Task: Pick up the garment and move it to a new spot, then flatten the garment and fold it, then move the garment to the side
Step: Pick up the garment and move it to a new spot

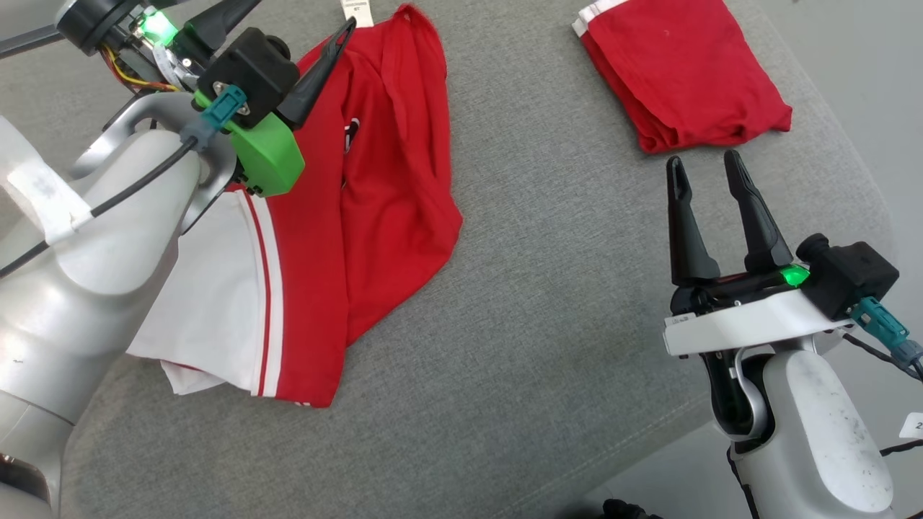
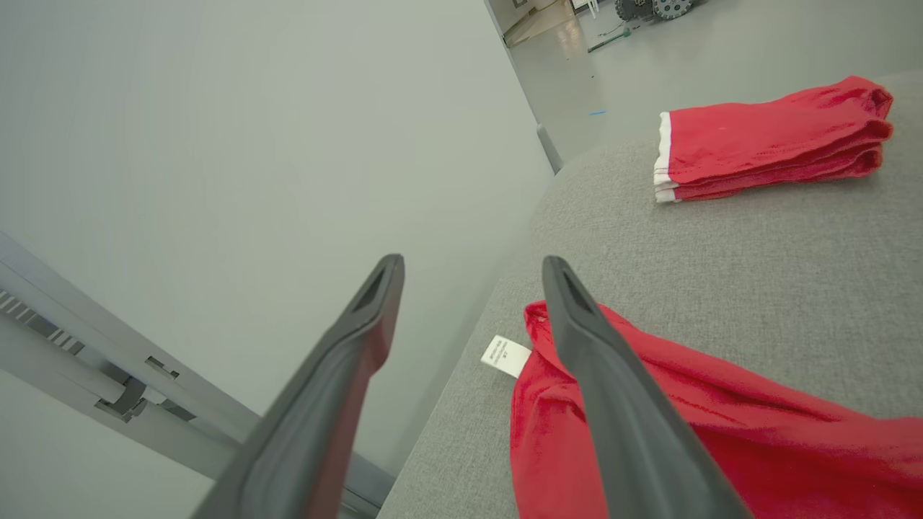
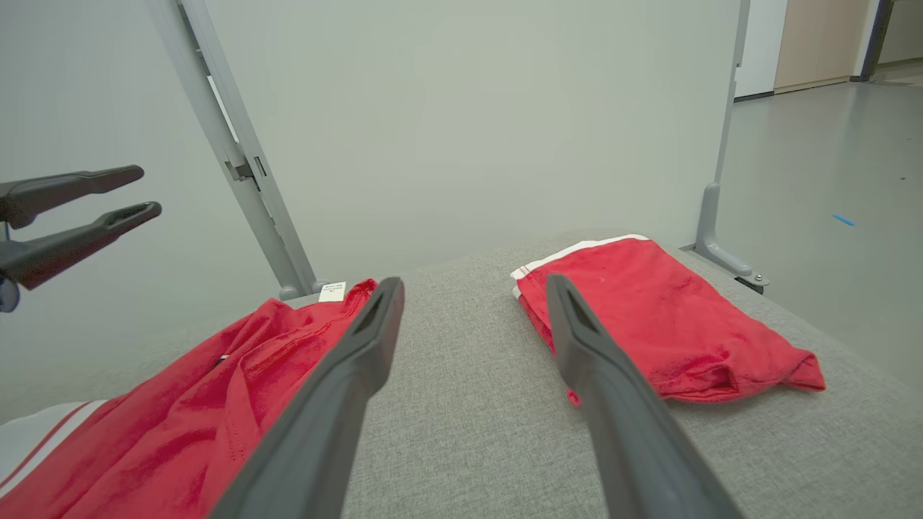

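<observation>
This looks like a robotics lab or test hall, not a home. Plain pale partition walls (image 3: 469, 130) stand in bare grey metal posts (image 3: 238, 151), one bolted down through a foot bracket (image 3: 725, 254). The floor (image 3: 829, 166) is smooth, grey and glossy, with a short strip of blue tape (image 3: 841, 220) stuck to it. The counter (image 1: 562, 303) is padded in grey fabric. Toothed wheels of some machine (image 2: 652, 7) sit far off on the floor.

Rumpled red-and-white garment (image 1: 389, 180) lying at left of the frame on the grey fabric cushion (image 1: 562, 324), folded red garment (image 1: 685, 72) sitting at upper right, well apart
</observation>
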`<state>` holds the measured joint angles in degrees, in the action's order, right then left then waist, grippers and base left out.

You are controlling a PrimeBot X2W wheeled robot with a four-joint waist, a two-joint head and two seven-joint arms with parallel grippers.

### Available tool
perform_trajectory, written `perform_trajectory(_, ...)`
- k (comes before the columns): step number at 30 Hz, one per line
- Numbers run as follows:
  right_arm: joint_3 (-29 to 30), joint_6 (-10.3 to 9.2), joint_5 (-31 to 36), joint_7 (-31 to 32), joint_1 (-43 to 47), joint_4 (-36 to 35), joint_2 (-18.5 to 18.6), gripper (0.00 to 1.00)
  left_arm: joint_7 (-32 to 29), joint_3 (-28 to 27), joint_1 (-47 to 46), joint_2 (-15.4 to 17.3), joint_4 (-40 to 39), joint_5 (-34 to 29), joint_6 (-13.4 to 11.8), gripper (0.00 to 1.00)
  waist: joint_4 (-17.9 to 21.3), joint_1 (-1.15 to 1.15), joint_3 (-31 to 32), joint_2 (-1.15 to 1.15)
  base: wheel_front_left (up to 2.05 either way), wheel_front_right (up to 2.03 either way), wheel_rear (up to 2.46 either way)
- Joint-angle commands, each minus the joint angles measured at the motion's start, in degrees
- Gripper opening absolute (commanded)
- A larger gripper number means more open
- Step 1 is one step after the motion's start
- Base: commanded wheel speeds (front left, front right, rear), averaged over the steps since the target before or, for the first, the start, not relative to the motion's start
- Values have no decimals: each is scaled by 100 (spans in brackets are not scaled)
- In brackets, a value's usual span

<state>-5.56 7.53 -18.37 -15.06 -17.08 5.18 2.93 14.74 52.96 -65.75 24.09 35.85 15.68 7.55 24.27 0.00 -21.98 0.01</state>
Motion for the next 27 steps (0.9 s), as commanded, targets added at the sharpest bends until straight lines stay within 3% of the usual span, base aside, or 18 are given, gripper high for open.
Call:
perform_trajectory(1,-5,-9,63,-15,-45,16,-4,100,41,-64,-49,-18,33,59,-20,100,-256,0,129,-1,0,0,0)
perform_trajectory(7,30,-9,310,-15,-50,14,1,100,45,-617,459,12,-516,309,-287,100,-893,0,474,-1,0,0,0)
perform_trajectory(11,76,-9,513,-15,62,69,5,100,47,-1384,1183,5,-1231,708,-614,100,-1368,0,762,-1,0,0,0)
perform_trajectory(16,103,-9,722,-15,180,150,3,100,47,-2242,2391,-7,-2183,742,-981,100,-1909,0,1078,-1,0,0,0)
perform_trajectory(20,67,-9,806,-15,243,169,6,100,40,-2762,3427,-192,-2759,675,-1173,100,-2167,0,1250,-1,0,0,0)
perform_trajectory(27,70,-9,908,-16,490,217,5,100,41,-3376,5006,-783,-3308,285,-1204,100,-2415,0,1462,-1,0,0,0)
